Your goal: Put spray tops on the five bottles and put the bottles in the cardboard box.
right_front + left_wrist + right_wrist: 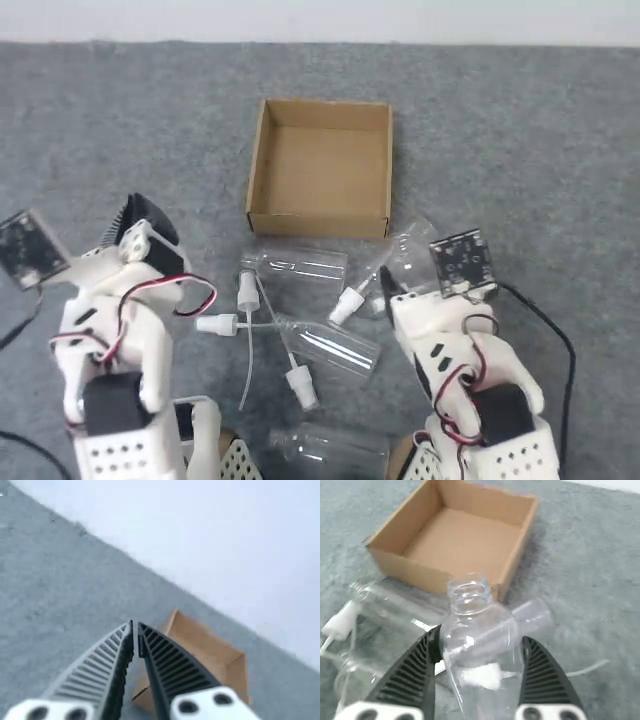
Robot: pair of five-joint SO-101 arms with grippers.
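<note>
Two jaws of the right gripper (479, 636) pinch a clear plastic bottle (470, 600) across its body. Its neck is open and threaded, with no top fitted, and points toward the cardboard box (450, 577). Something white shows through the bottle wall. A second bottle (532, 615), also clear, lies crosswise just behind it. The left gripper (136, 626) has its jaws pressed almost together on nothing, over the grey bench (520, 150) left of the box. Other clear bottles (335, 347) lie just before the box's near wall, among white spray tops (300, 385) with thin tubes; cannot tell which are screwed on. The box is brown and open-topped with a bare floor, mid-bench toward the far edge.
</note>
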